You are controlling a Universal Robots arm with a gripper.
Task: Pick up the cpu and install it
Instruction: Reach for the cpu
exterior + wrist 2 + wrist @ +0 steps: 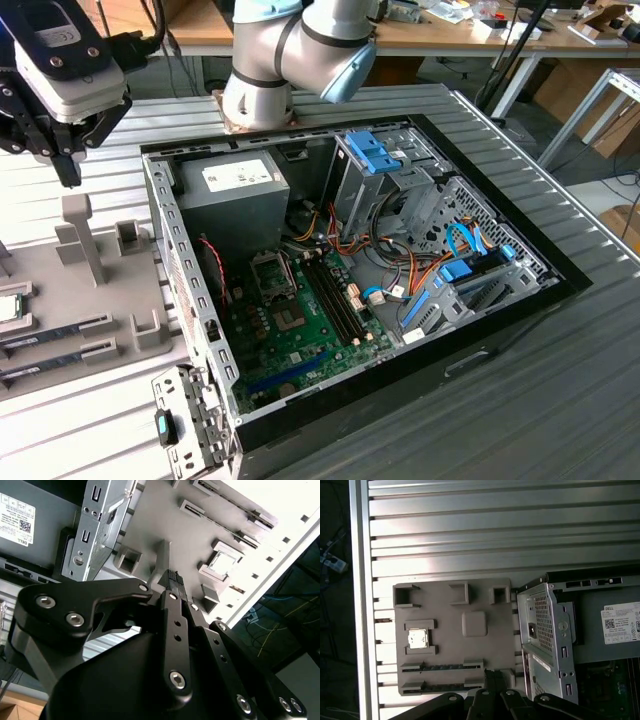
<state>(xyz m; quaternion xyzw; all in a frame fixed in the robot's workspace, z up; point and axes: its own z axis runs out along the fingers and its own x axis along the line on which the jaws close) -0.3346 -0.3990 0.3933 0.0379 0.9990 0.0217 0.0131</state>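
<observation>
The cpu is a small silver square with a thin green rim, lying flat in a recess of the grey holder tray. It also shows in the second wrist view as the cpu and at the exterior view's far left as the cpu. My gripper hangs high over the tray's far part, well above and apart from the cpu. Its fingers are shut with nothing between them. The motherboard's empty socket lies inside the open computer case.
Two long dark memory sticks lie in slots on the tray beside the cpu. Grey posts stand up from the tray under my gripper. The case's metal wall borders the tray. A power supply and cables fill the case.
</observation>
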